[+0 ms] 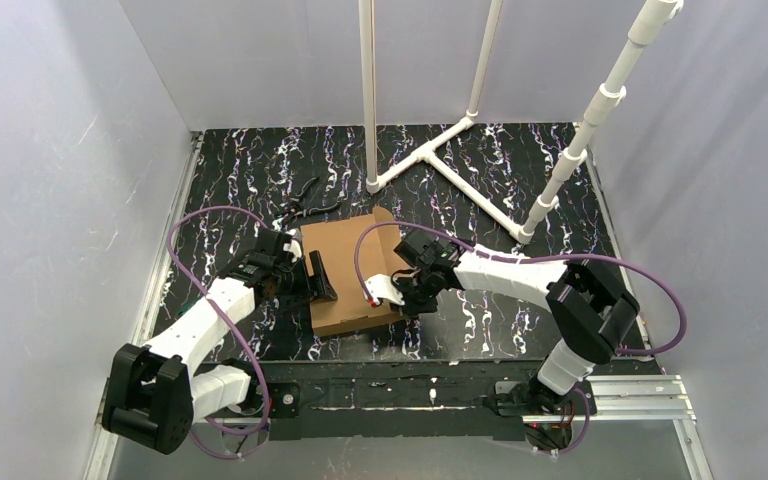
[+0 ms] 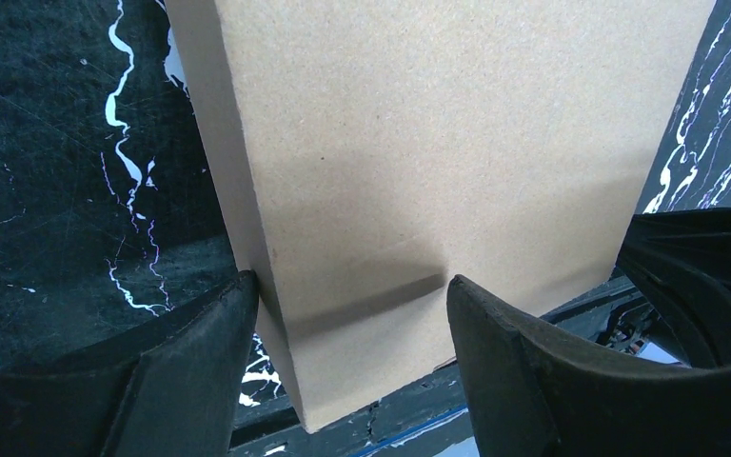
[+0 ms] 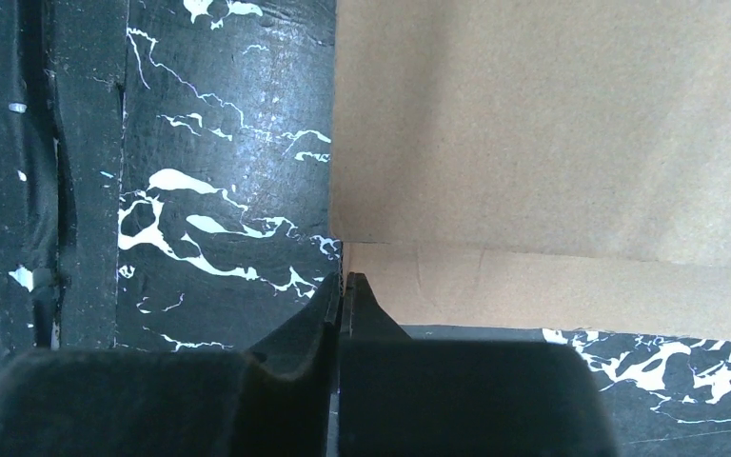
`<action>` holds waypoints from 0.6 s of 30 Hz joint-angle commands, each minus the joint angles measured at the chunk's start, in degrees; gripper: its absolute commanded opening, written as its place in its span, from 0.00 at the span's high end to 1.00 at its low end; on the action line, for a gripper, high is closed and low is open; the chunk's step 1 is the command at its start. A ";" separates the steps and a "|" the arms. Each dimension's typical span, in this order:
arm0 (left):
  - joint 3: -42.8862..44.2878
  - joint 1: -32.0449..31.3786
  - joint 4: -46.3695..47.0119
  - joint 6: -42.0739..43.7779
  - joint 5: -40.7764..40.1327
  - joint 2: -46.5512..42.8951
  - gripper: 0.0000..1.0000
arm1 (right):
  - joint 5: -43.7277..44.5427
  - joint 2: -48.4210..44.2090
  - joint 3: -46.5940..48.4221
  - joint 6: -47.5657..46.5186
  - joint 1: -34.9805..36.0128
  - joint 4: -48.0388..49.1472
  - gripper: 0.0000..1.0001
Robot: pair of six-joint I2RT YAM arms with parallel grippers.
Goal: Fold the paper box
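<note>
The paper box (image 1: 345, 270) lies flat and brown in the middle of the marbled black table. My left gripper (image 1: 315, 283) is at its left side, open. In the left wrist view the box (image 2: 438, 143) fills the gap of that gripper (image 2: 347, 305): one finger (image 2: 219, 333) sits against the box's side wall, the other (image 2: 495, 343) over its top face. My right gripper (image 1: 400, 297) is at the box's near right corner. Its tips (image 3: 342, 278) are shut on the thin end edge of the box's side wall (image 3: 552, 276).
Black pliers (image 1: 305, 205) lie just beyond the box. A white pipe frame (image 1: 440, 150) stands on the far half of the table, with posts rising. Grey walls close in left, right and behind. A black rail (image 1: 390, 385) runs along the near edge.
</note>
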 commanded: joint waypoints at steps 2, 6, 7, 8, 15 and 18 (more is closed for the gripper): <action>2.00 0.03 0.27 0.27 2.53 0.31 0.30 | -2.33 1.31 5.18 1.08 0.80 -1.98 0.99; 1.84 0.06 0.66 0.27 3.30 0.55 0.30 | -1.97 3.89 7.92 1.94 0.88 -4.27 0.99; 1.76 0.06 0.78 0.21 3.46 0.63 0.30 | -1.95 4.29 8.40 1.94 0.95 -4.75 0.99; 1.68 0.05 0.94 0.23 3.58 0.67 0.30 | -1.78 4.72 8.82 1.98 1.15 -5.28 0.99; 1.97 0.06 1.35 0.34 3.86 1.35 0.31 | 0.19 6.26 9.89 1.62 3.89 -6.64 0.99; 1.96 0.05 1.50 0.45 3.87 1.51 0.30 | 0.84 6.34 10.30 1.68 4.38 -6.69 0.99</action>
